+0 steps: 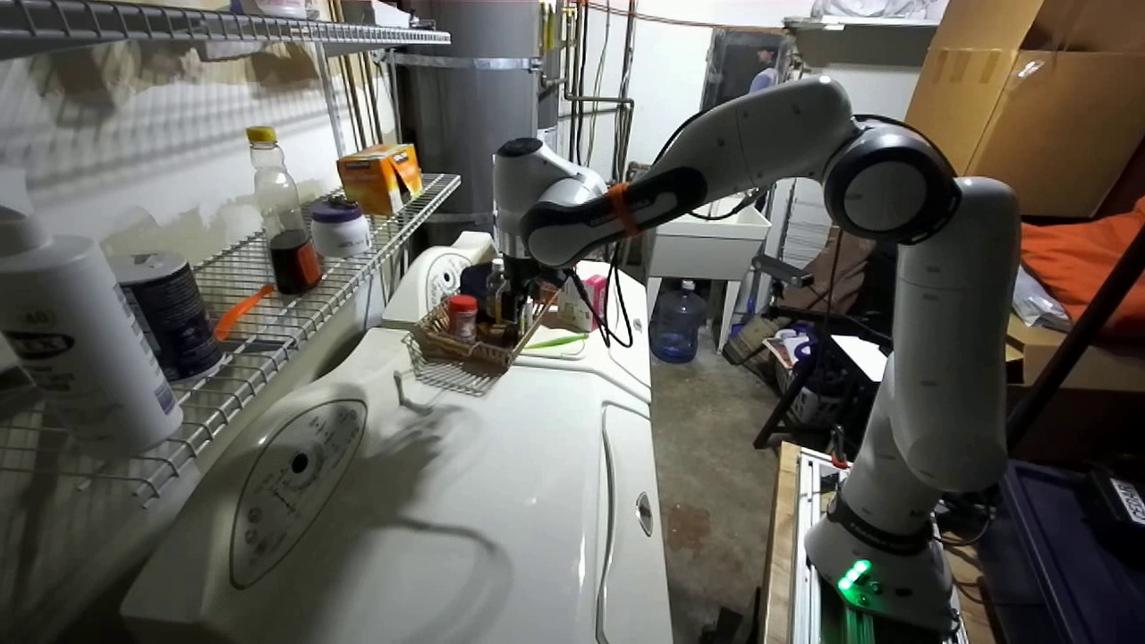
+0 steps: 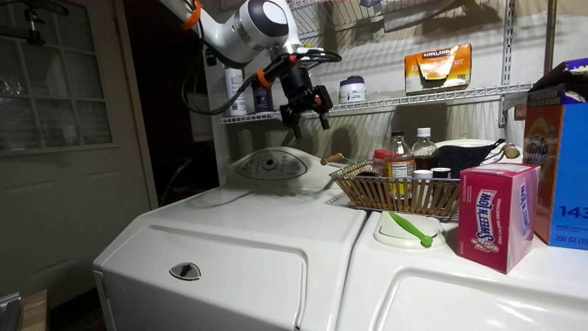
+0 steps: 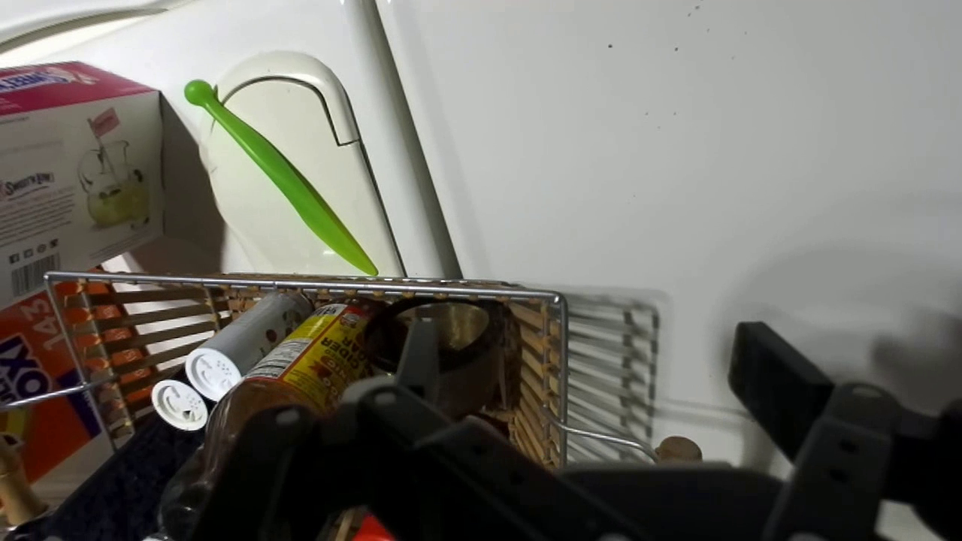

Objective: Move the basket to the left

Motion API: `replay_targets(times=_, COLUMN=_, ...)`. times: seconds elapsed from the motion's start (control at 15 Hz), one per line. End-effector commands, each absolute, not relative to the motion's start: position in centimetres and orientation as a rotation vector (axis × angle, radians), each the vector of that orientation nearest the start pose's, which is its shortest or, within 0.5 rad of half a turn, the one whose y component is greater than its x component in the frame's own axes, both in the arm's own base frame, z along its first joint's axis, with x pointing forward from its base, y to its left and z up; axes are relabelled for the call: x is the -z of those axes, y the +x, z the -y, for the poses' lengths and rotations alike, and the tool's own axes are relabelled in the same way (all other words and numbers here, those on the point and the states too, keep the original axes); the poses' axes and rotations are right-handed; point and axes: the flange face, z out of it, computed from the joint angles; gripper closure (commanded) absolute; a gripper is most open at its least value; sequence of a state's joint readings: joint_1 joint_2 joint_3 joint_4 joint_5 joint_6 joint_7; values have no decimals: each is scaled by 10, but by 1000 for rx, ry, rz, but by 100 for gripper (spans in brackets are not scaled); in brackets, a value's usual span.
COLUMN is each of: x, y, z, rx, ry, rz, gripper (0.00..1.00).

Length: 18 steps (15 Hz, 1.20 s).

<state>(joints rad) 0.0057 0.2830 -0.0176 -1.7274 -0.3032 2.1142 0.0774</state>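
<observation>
The basket [image 2: 367, 192] is low, with brown wooden slats, a wire rim and wooden handles. It stands across the back of two white machines, and also shows in an exterior view [image 1: 479, 351] and in the wrist view [image 3: 558, 338]. It holds several bottles, shakers, a red-lidded jar and a dark cloth. My gripper [image 2: 312, 128] is open and empty, above and to the left of the basket in that exterior view. In the wrist view the gripper's fingers [image 3: 586, 349] appear either side of the basket's end wall and its wooden handle [image 3: 679, 449], without visible contact.
A pink sweetener box [image 2: 494, 216], a green utensil [image 2: 411, 228] and a large orange and blue box [image 2: 569, 174] stand or lie by the basket. A wire shelf [image 2: 381, 105] with bottles and an orange carton [image 2: 438, 69] runs behind. A raised control panel [image 2: 268, 165] backs the machine.
</observation>
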Motion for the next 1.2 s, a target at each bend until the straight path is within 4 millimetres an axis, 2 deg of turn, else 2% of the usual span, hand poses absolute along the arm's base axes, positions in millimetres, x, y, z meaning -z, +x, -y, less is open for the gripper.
replay_targets(times=0.0, x=-427, y=652, z=20, rx=195, ry=-3403, rz=59, gripper=0)
replay_targets(times=0.47, x=-429, y=656, z=17, rx=218, ry=-3401, rz=-2, gripper=0)
replay_targets(times=0.53, x=-427, y=661, z=16, rx=283, ry=-3417, rz=29, gripper=0)
replay_targets(times=0.67, x=-420, y=665, z=14, rx=281, ry=-3432, rz=100, gripper=0)
replay_targets(times=1.13, x=-371, y=678, z=18, rx=206, ry=-3471, rz=209, gripper=0)
